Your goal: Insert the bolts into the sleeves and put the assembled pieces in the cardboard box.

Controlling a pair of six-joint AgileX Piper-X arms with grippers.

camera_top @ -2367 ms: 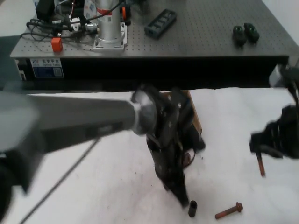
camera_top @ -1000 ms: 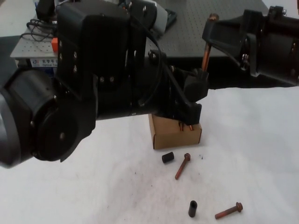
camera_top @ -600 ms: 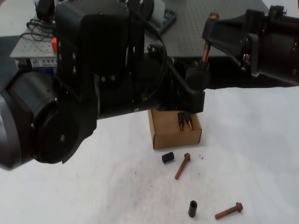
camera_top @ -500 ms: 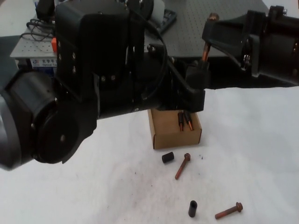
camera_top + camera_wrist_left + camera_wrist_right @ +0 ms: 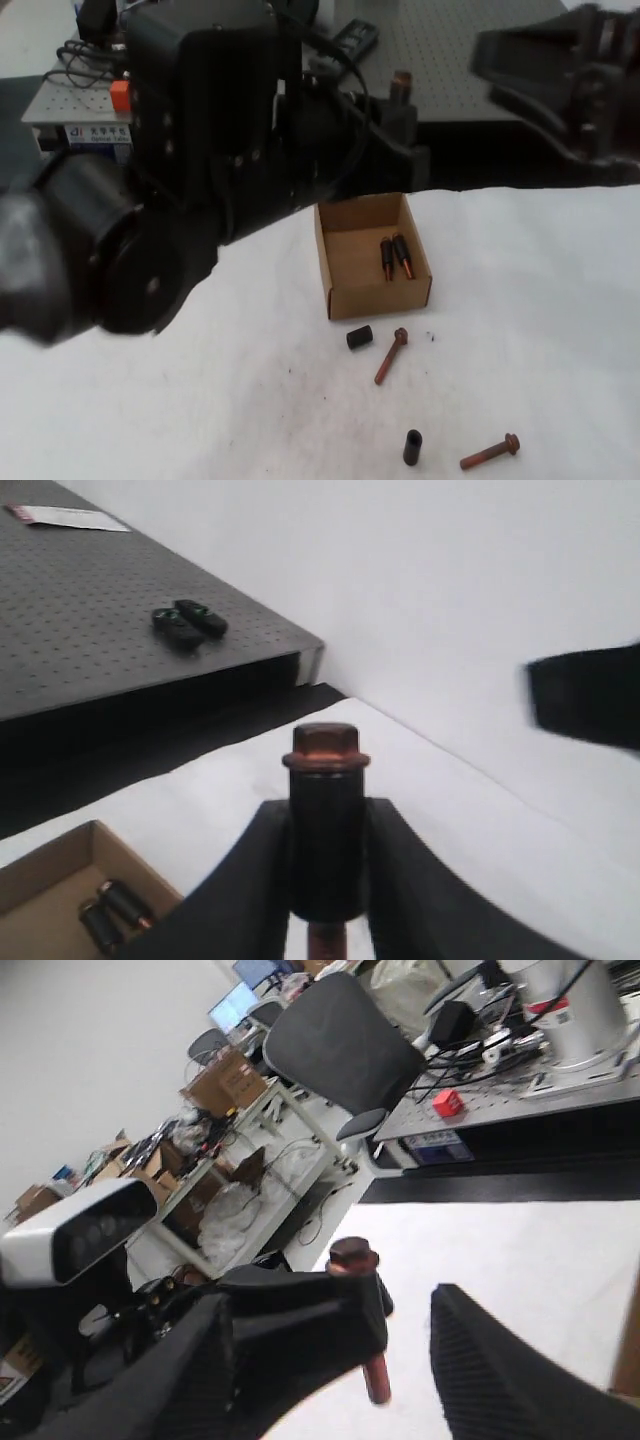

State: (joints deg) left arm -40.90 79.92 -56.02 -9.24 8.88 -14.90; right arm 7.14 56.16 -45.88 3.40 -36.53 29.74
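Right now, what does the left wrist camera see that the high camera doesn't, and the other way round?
Left wrist view, not high: how the sleeve sits around the bolt in the left gripper, and two small dark things on the grey bench.
High view, not left wrist: two loose bolts and two loose sleeves on the white cloth.
Both: the box with two finished pieces inside, and the held bolt's head.

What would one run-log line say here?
left gripper: shut on sleeve, bolt inserted | right gripper: open | cardboard box: two assembled pieces | loose: two bolts, two sleeves
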